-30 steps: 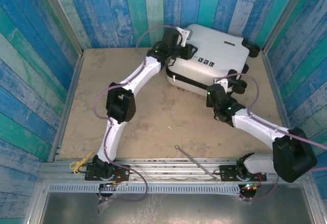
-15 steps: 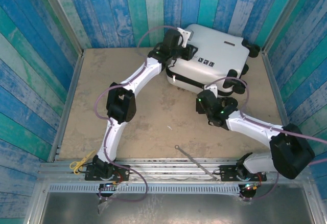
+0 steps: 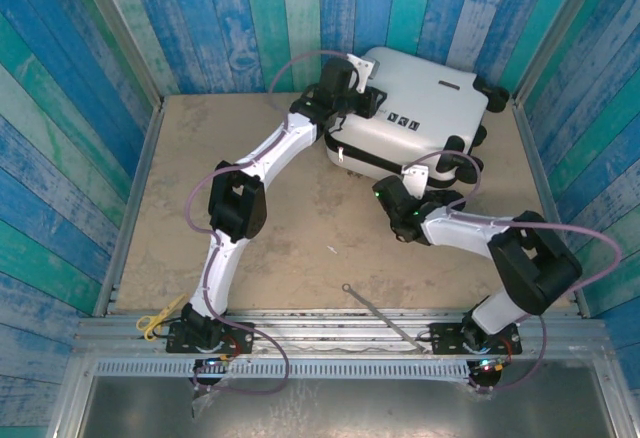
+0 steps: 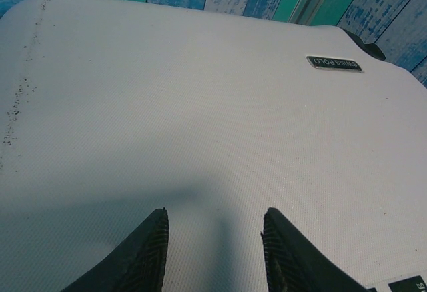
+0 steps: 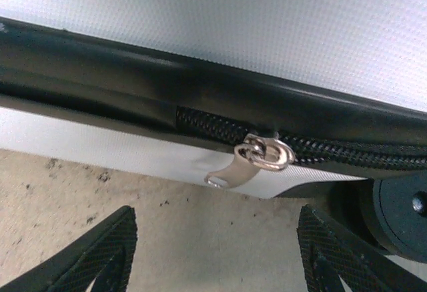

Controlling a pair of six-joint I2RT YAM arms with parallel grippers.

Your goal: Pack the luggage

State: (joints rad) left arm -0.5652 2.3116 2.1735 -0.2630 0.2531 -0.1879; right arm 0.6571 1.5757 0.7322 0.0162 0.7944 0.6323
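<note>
The luggage is a white hard-shell suitcase lying shut at the back right of the table. My left gripper hovers over its lid near the left edge. In the left wrist view the left gripper is open above the white shell, nothing between its fingers. My right gripper sits at the suitcase's front edge. In the right wrist view it is open over the tabletop, just short of the silver zipper pull on the black zipper band, with a black wheel at the right.
Blue and green plank walls close in the table on three sides. The bare tan tabletop lies left of the suitcase. A thin metal rod and a yellow-handled tool lie on the near rail.
My right gripper has opened and drawn back leftward from the suitcase's front right corner, its elbow folding in. The left gripper stays over the lid, its fingers a little closer together.
</note>
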